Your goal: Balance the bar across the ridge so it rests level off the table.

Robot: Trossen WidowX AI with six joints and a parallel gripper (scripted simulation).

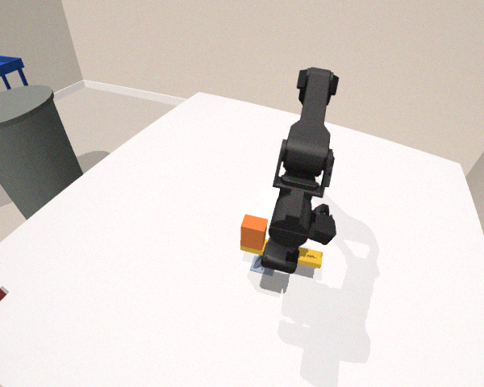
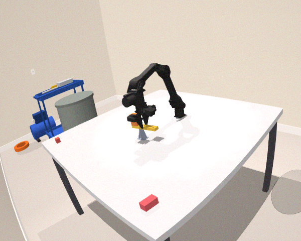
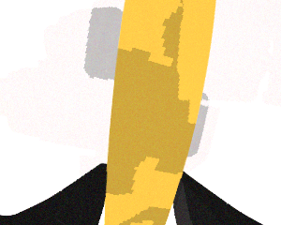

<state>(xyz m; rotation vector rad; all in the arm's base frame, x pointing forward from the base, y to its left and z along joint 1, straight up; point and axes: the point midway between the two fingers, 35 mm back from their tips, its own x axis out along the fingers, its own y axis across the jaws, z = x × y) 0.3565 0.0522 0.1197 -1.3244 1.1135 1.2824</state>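
A yellow bar (image 1: 310, 258) (image 2: 152, 127) (image 3: 150, 103), an orange block (image 1: 253, 232) (image 2: 134, 123) on one end, is being gripped by the pincer (image 2: 144, 126) (image 3: 140, 175) above the grey-blue ridge (image 1: 258, 266) (image 2: 143, 134), well inside the worktop's edges (image 1: 150, 291) (image 2: 197, 155); whether the ridge is being touched cannot be told.

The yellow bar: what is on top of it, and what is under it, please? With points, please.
On top: an orange block (image 1: 252, 236), at one end. Under: a grey-blue ridge (image 2: 142, 134); the gripper (image 2: 144, 126) hides whether they touch.
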